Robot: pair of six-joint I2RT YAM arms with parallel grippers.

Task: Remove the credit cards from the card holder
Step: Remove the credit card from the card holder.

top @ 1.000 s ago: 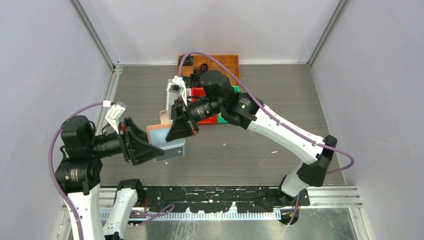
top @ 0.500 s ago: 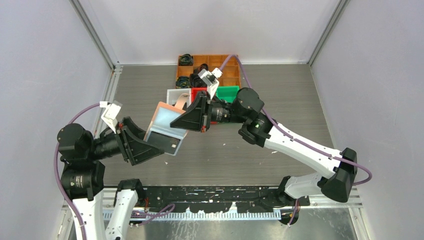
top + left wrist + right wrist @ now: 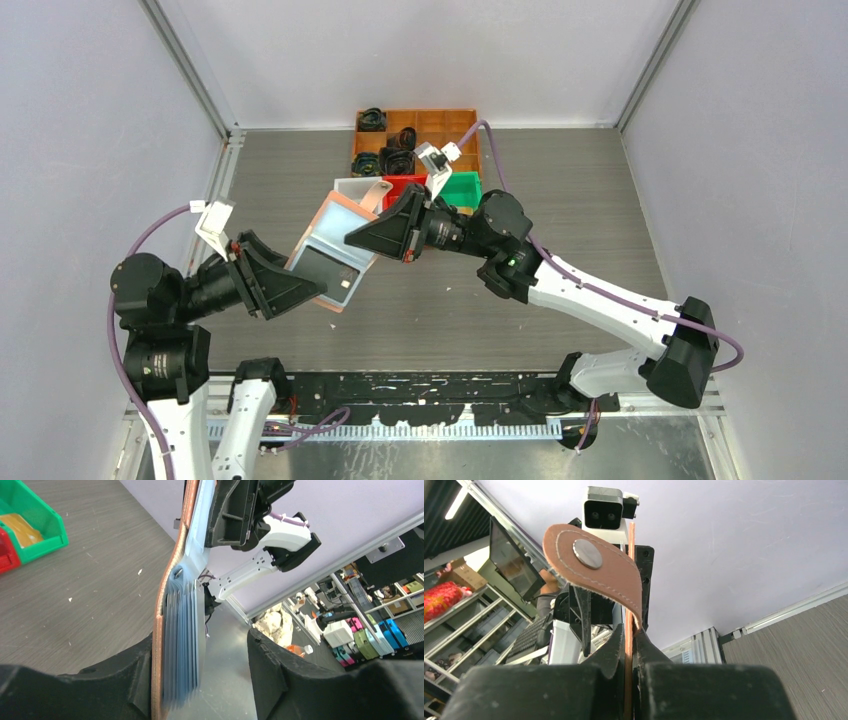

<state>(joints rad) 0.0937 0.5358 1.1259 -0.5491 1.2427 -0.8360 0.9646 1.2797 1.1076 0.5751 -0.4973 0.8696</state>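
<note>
My right gripper (image 3: 365,238) is pinched tight on the top edge of the card holder (image 3: 328,262), right by the strap. From my right wrist camera the fingers (image 3: 616,652) are squeezed onto the thin tan edge, with the strap tab (image 3: 596,562) and its metal snap flopping over above them. So that arm is carrying the wallet up in the air, tilted, nowhere near the table (image 3: 560,200).

My left gripper (image 3: 310,290) is at the lower end of the same wallet. Its jaws sit spread apart either side of the pocket stack, and as far as I can tell from the left wrist camera they aren't clamping anything yet.

Handling-wise, my guess is the wallet is light and a bit floppy, soft leather-ish stuff that bends if you only hold one end, which is why the edge pinch near the strap makes sense. The holder's clear plastic sleeves show edge-on as a tight blue-grey fan. The credit cards should be stiff, thin and pretty slick, so I'd take one by its exposed short edge, flat between the pads, and pull straight along the slot. Grabbing two at once looks like the easy mistake here, since the sleeves sit so close together.

Bins (image 3: 405,185) sit well behind all this.
</note>
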